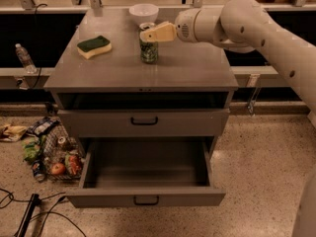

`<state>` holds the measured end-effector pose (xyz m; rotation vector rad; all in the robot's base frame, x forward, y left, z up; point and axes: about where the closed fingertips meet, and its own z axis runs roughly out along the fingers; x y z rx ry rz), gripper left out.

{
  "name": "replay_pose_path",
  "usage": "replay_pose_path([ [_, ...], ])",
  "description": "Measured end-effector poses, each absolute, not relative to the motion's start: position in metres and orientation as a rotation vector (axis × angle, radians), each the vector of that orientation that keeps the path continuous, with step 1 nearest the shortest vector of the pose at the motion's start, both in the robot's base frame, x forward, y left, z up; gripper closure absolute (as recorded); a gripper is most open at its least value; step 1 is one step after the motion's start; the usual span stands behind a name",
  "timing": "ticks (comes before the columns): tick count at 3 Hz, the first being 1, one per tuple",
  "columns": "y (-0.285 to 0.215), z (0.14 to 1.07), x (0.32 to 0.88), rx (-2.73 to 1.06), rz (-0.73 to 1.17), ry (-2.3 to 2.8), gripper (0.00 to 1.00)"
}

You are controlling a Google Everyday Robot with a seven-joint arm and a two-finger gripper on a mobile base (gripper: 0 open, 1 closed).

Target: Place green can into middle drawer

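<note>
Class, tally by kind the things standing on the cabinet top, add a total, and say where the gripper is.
sponge: 1
bowl: 1
green can: 1
Total: 3
The gripper is at the green can's top, reaching in from the right of the picture.

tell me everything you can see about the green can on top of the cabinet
The green can is slim, dark green with pale markings and a silvery top, apparently metal. It stands upright on the grey cabinet top, right of the sponge, in front of the white bowl. The gripper is at its upper rim, hiding part of it; contact cannot be judged.
</note>
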<state>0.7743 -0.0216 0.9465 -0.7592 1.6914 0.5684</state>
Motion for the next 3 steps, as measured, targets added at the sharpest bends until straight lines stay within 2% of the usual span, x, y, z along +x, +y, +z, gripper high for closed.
replay_pose_path([
  [1, 0.009, 0.924, 0.78, -0.861, 0.521, 1.692, 0.0],
  [2, 0.015, 0.902, 0.785, -0.873, 0.504, 1.722, 0.0],
  [3, 0.024, 0.895, 0.797, -0.883, 0.503, 1.703, 0.18],
])
